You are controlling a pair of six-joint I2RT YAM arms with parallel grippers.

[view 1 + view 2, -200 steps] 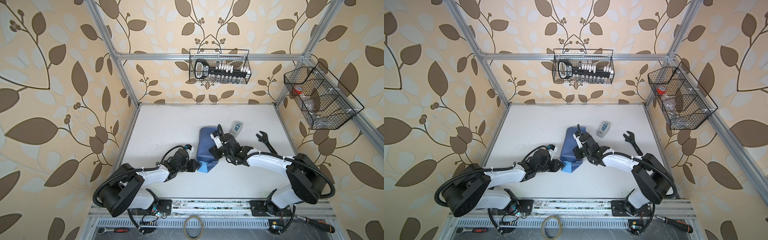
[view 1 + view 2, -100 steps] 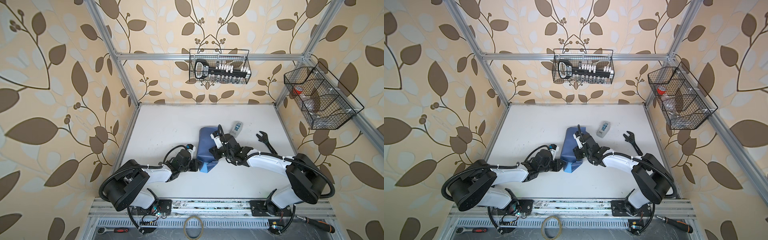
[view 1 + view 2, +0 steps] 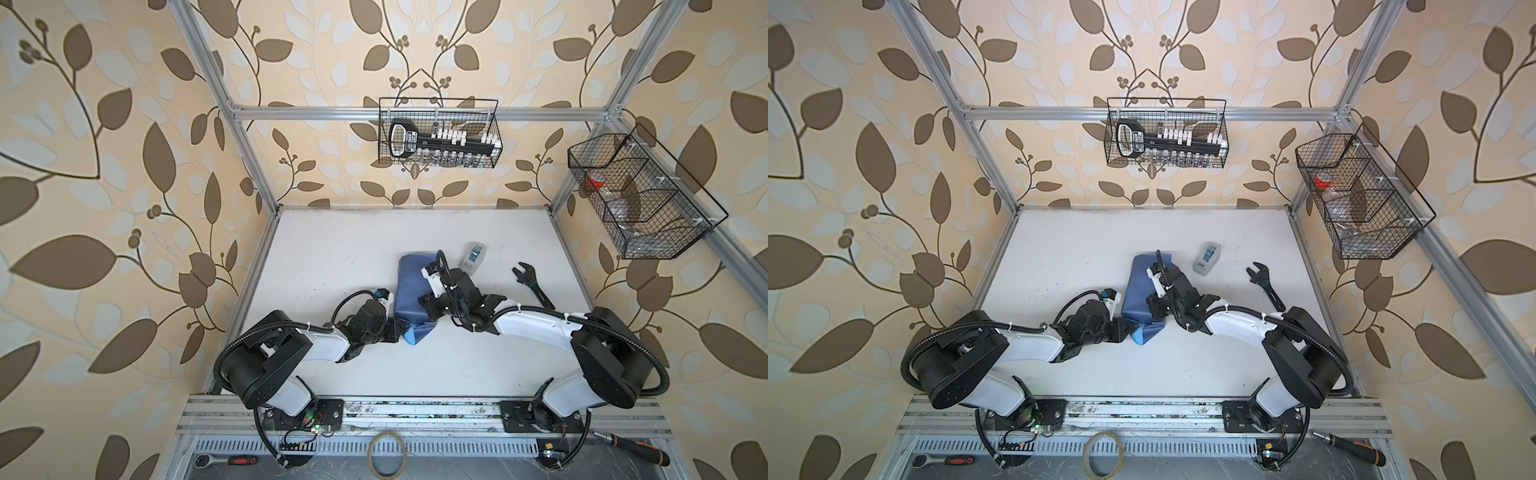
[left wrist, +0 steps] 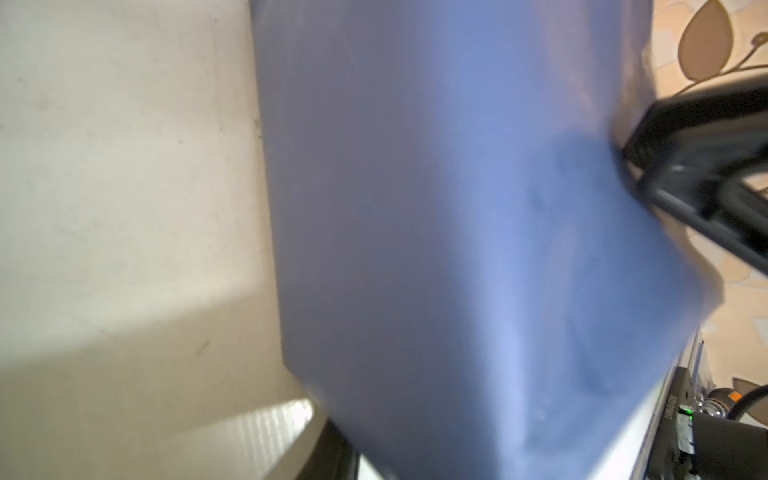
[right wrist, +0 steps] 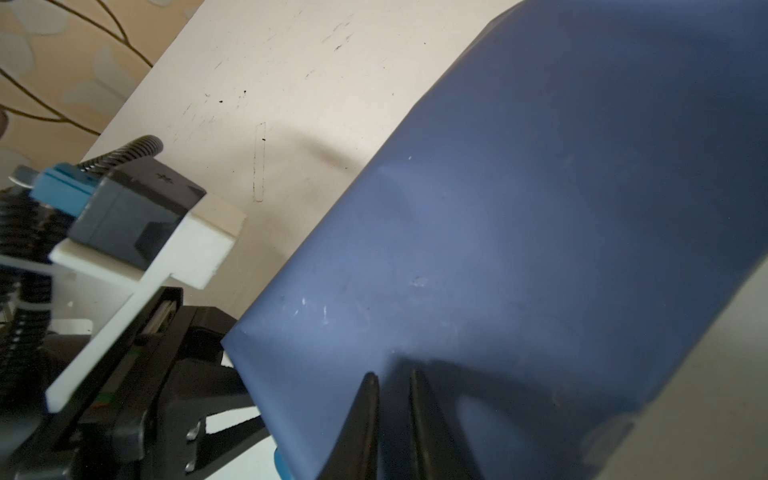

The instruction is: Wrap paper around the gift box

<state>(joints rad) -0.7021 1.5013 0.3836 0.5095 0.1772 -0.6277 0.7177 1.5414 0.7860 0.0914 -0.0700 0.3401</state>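
Right gripper (image 5: 392,376), jaws nearly together, presses the paper (image 3: 409,286) down from 4 o'clock. The left gripper (image 3: 397,329) meets its 7 o'clock corner, opening indeterminate. Gift box: hidden inside, table (image 3: 332,257) centre. Body appears covered; ends not yet closed.

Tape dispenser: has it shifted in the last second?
No. In a top view the tape dispenser sits in the same spot, with the same gap to the adjustable wrench.
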